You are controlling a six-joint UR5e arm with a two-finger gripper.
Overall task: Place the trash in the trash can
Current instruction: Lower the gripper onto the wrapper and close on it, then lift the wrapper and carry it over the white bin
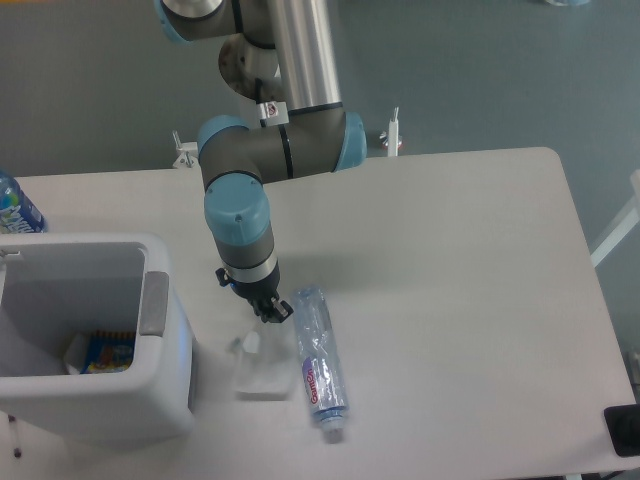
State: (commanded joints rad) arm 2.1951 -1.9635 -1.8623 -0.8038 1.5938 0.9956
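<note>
1. A white table [450, 260] with rounded corners fills most of the view, and grey floor shows beyond its far edge.
2. The trash can [160, 395], a large white bin with rounded corners, stands at the table's left near corner; a grey pad [154, 302] sits on the rim facing the arm.
3. Inside the bin, low against its near wall, lie a blue-and-yellow packet [108, 353] and something white beside it.
4. The arm reaches down from the top of the view, its blue-capped wrist pointing at the table just right of the bin.
5. The claw [272, 309] is small and dark, close above the table, between the wrapper and the top of the crushed bottle.
6. Its fingers look close together with nothing plainly between them, but at this size I cannot tell whether they are apart or together.
7. The wrapper [262, 368], a crumpled translucent white piece, lies on the table just below the claw and between the bin and the bottle.
8. The crushed bottle [318, 362] lies flat just right of the wrapper, its cap end toward the near edge, with a red-and-purple label around its lower half.
9. A blue-labelled water bottle [14, 208] stands at the left edge of the view, behind the bin and partly cut off.
10. Small white fittings [392, 133] stand at the table's far edge, behind the arm.
</note>
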